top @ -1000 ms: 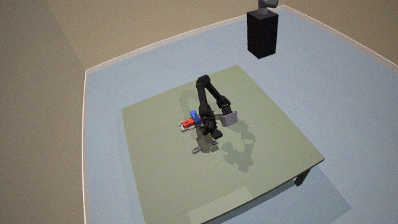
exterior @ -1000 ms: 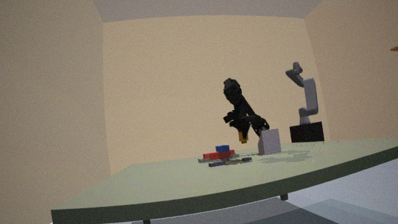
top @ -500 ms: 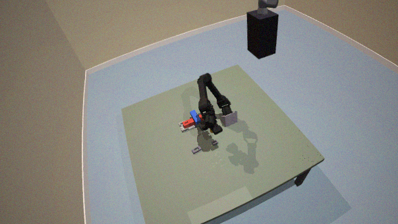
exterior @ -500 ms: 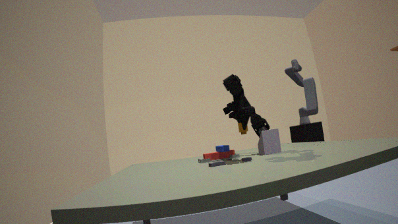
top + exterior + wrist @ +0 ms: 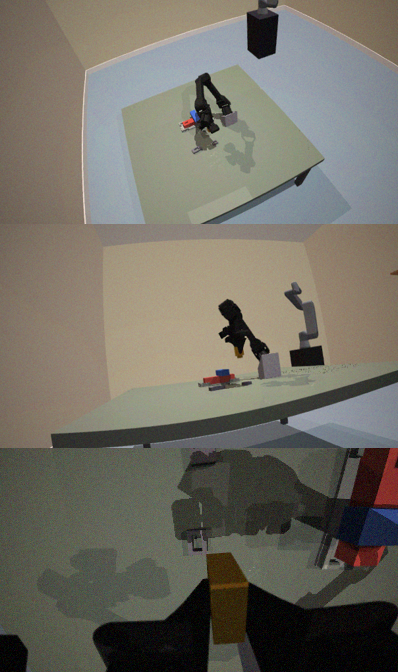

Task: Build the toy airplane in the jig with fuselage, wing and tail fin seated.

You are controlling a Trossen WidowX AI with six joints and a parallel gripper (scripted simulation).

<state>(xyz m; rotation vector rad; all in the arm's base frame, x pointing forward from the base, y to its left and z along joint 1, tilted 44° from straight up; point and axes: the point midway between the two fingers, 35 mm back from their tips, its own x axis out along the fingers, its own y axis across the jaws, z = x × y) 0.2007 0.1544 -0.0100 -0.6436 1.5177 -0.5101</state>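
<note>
From the left in the top view, you have one red fuselage in one pale cradle, with one blue wing across its top. To their right, your gripper grips one orange tail fin, raised above the table and apart from the fuselage. Two small grey pieces, one to the left and one to the right, lie near the cradle.
</note>
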